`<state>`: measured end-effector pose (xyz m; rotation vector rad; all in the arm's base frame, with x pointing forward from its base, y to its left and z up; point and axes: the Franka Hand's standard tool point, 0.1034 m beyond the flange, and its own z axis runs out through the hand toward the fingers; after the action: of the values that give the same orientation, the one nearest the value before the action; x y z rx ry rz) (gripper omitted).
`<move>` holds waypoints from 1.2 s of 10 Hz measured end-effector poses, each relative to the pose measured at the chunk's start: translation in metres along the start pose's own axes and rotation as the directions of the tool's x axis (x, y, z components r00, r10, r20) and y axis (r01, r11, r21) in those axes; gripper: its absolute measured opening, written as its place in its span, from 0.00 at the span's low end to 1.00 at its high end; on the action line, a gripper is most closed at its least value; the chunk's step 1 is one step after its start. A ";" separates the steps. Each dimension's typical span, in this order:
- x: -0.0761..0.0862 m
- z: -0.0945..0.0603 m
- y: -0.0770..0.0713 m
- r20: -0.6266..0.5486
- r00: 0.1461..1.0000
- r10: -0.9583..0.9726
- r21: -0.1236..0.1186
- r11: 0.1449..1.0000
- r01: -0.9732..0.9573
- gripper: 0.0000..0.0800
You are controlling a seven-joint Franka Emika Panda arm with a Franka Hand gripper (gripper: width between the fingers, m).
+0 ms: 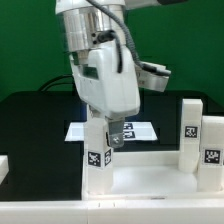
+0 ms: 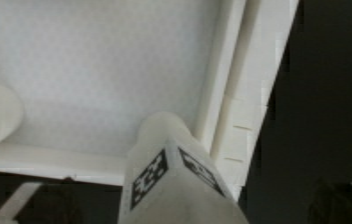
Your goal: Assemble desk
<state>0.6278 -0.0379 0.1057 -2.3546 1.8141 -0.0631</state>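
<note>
Jaws spread wide, holding nothing | leg (image 1: 97, 150) upright, long axis vertical, on tabletop panel (image 1: 150, 180) corner

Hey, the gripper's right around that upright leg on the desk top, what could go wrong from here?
1. The gripper has its open fingers around the top of the standing leg; a sideways pull-away might knock it over, since the pictures don't show whether it is fully seated in the tabletop.
2. Two more legs stand at the exterior view's right edge; a wide arm swing there could topple them.
3. The marker board sits just behind, so it could get nudged.
</note>
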 end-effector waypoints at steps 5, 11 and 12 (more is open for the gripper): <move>0.011 -0.005 -0.007 -0.005 0.704 -0.710 -0.083 0.702 0.707 0.81; 0.014 -0.004 -0.005 -0.022 0.827 -0.562 -0.083 0.825 0.558 0.36; 0.016 -0.005 -0.004 -0.036 0.911 -0.411 -0.080 0.910 0.408 0.36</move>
<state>0.6350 -0.0530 0.1099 -2.7702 1.3267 -0.1152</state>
